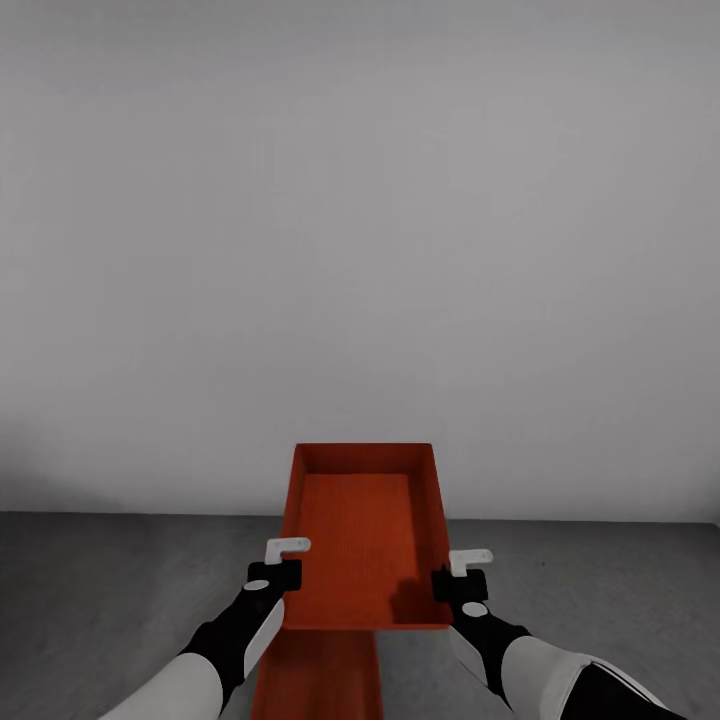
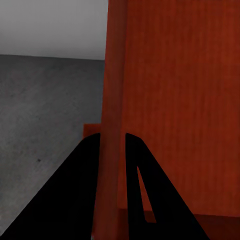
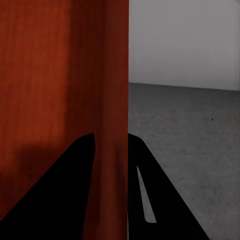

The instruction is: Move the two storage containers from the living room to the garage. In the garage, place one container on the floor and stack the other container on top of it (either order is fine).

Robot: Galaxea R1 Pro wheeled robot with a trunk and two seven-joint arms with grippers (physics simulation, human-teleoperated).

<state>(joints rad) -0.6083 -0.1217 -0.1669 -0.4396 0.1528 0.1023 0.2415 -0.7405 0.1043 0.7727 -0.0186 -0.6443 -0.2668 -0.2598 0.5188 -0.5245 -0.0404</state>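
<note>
You're in a bare, garage-like room: a plain pale grey wall (image 1: 360, 250) meets a dark grey, mottled concrete floor (image 1: 120, 580) straight ahead of you, unfurnished.

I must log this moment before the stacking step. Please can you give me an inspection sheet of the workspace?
Surface: dark grey mottled concrete floor, bare around the robot.
Job's things: open orange-red rectangular storage container held up level by its two long walls; second orange-red container lower down, under its near end, partly hidden.
Clutter: nothing seen.
Grippers: left gripper shut on the held container's left wall; right gripper shut on its right wall.
Cables: nothing seen.
Surroundings: plain pale grey wall straight ahead.
</note>
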